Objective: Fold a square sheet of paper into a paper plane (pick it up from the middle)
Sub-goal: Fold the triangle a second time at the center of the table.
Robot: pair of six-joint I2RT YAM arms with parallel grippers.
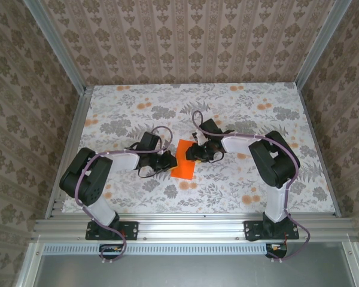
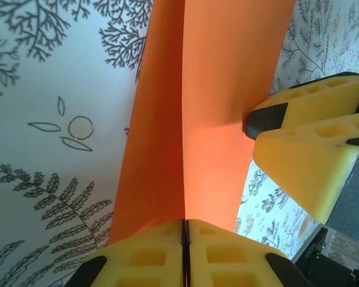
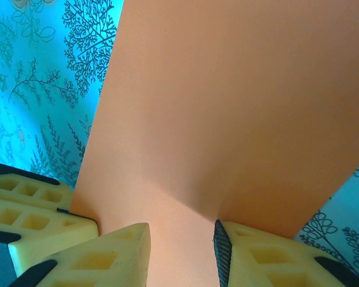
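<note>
The square sheet of paper (image 1: 183, 161), bright orange, lies at the table's middle between both grippers. My left gripper (image 1: 167, 160) comes at it from the left. In the left wrist view this gripper (image 2: 185, 222) is shut on the sheet (image 2: 215, 89), pinching up a sharp ridge that runs away from the jaws. My right gripper (image 1: 198, 150) meets the sheet's right edge. In the right wrist view it (image 3: 180, 230) stands open, its fingers astride the sheet (image 3: 227, 107), with paper between them and one pad touching it.
The table (image 1: 257, 113) has a white cloth printed with grey leaves and pale orange flowers. Patterned walls close it in at the back and sides. The right gripper's yellow fingers (image 2: 311, 155) sit close beside the left one's.
</note>
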